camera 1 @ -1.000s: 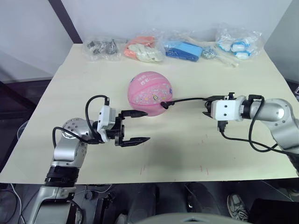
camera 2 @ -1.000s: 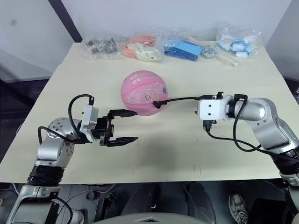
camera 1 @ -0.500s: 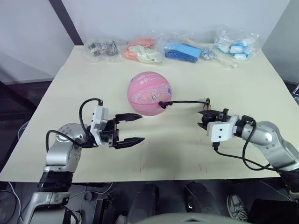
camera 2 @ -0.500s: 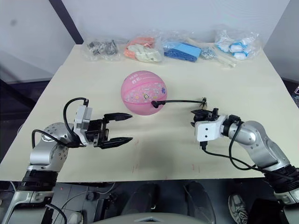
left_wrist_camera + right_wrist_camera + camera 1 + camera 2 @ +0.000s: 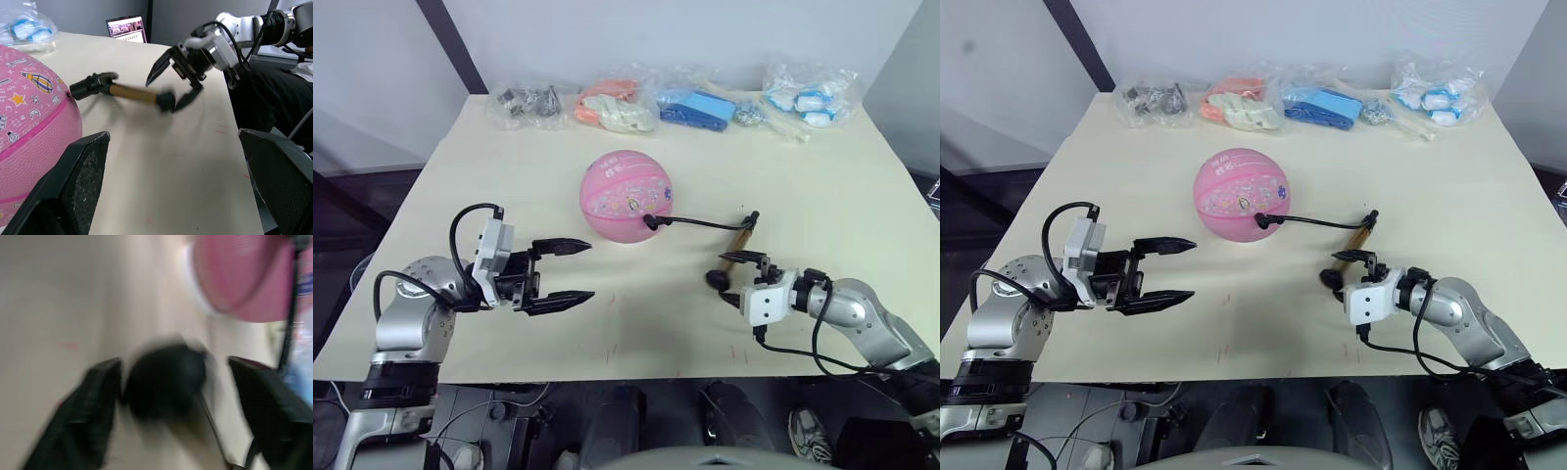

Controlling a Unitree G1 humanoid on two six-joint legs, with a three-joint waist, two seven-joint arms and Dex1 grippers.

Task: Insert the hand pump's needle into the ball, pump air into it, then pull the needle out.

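Observation:
The pink ball (image 5: 626,196) rests mid-table. The hand pump's black hose (image 5: 700,222) runs from the ball's right side, where its tip meets the skin, to the gold barrel (image 5: 736,245), which lies on the table. My right gripper (image 5: 726,278) is open at the pump's near end, its fingers (image 5: 161,68) spread on either side of the black end cap (image 5: 166,100). Whether they touch it is unclear. My left gripper (image 5: 589,269) is open and empty, left of and nearer than the ball. The ball also shows in the left wrist view (image 5: 29,103).
Several clear bags line the far edge: dark parts (image 5: 524,98), orange-white items (image 5: 612,103), blue items (image 5: 700,103) and white-blue items (image 5: 808,88). A laptop (image 5: 126,28) stands beyond the table in the left wrist view.
The pump, held up by my right gripper before, now lies on the table. The right gripper has opened and drawn back toward the near edge. My left gripper has moved left, away from the ball.

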